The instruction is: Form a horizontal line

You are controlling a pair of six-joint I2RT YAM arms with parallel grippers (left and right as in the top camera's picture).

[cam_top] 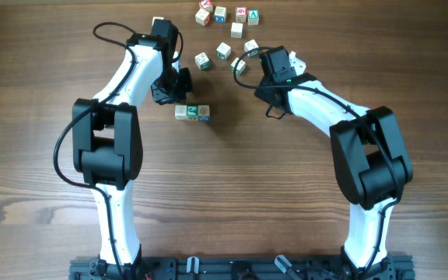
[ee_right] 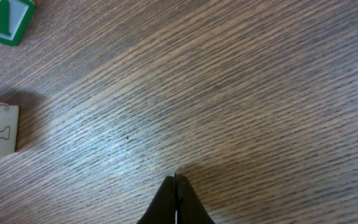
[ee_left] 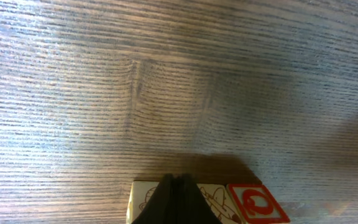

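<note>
Clenched on nothing, my left claw (ee_left: 174, 185) has both jaws pressed together, and so does the right claw (ee_right: 176, 186). In the left wrist view, its fingers cover part of the horizontal line (cam_top: 192, 113), and the bottom edge crops the cubes. Overhead, my left arm reaches toward 12 o'clock, then folds back at the wrist. The row lies just beside its tip, at 5 o'clock. A green-marked cube (ee_right: 4, 18) sits cropped at 10 o'clock in the right wrist view.
</note>
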